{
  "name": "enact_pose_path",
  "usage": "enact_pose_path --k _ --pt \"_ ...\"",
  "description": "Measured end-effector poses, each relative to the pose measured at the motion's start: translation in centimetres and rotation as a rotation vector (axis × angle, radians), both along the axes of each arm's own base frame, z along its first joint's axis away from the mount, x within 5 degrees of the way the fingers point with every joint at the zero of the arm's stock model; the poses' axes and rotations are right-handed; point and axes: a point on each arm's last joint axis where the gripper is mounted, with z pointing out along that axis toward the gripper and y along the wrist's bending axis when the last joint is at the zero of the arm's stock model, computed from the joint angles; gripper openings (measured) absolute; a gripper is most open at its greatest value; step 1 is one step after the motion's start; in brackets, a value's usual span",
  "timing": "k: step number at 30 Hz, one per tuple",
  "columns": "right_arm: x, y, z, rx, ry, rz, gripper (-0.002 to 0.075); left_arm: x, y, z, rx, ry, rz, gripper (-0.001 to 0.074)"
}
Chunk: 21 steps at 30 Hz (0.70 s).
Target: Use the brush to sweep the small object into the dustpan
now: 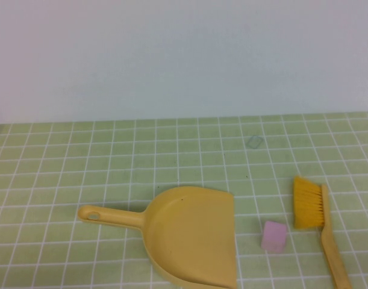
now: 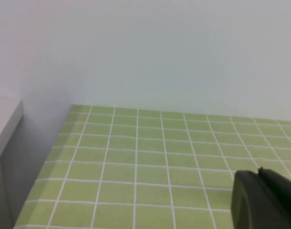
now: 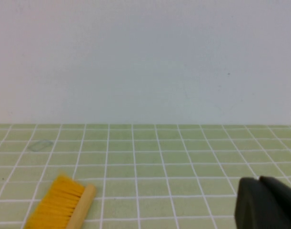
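Nothing of the sweeping looks begun yet; every tool lies untouched on the green tiled table [image 1: 63,156].

Going from the left in the high view, the dustpan [image 1: 193,238] sits at about seven o'clock of the table's centre. Its handle [image 1: 108,215] points toward nine o'clock and its open mouth faces three o'clock.

Just beside that mouth, apart from it by a strip of bare tile, lies the small pink block [image 1: 273,236], the thing to be swept. It is still outside the pan.

Next comes the brush [image 1: 319,232], near the block at its three o'clock side and not touching it. The yellow bristles [image 1: 308,201] point toward nine o'clock and the wooden handle runs down toward five o'clock, off the lower edge of the view.

Neither arm shows in the high view. The left gripper [image 2: 266,200] appears only as a dark edge in its own wrist view, over bare tiles near the wall, holding nothing visible; it is closed. The right gripper [image 3: 266,202] is the same sort of dark edge in its wrist view, with the brush head [image 3: 59,205] ahead of it and apart from it; it is closed too.

By my judgement the whole job remains: taking up the brush, steadying the dustpan, and pushing the block toward nine o'clock into the pan's mouth.
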Motion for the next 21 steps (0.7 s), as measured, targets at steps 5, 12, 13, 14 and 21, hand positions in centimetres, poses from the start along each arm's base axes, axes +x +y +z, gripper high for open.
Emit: enact_pose_path --k 5,12,13,14,21 --pt "0.0 0.0 0.8 -0.004 -0.084 0.004 -0.0003 0.0 0.1 0.5 -0.001 -0.056 0.006 -0.0002" --pt "0.0 0.0 0.3 -0.009 -0.034 0.001 -0.0003 0.0 0.1 0.9 0.002 -0.097 0.01 -0.0002" --pt "0.0 0.0 0.3 -0.009 -0.037 0.002 -0.0003 0.0 0.1 0.9 0.002 -0.097 0.01 -0.0002" --pt "0.0 0.0 0.4 -0.01 -0.041 0.002 -0.0003 0.0 0.1 0.9 0.002 -0.097 0.01 -0.0002" --pt "0.0 0.0 0.4 -0.01 -0.048 0.002 -0.0003 0.0 0.2 1.6 -0.009 -0.177 0.019 -0.0002"
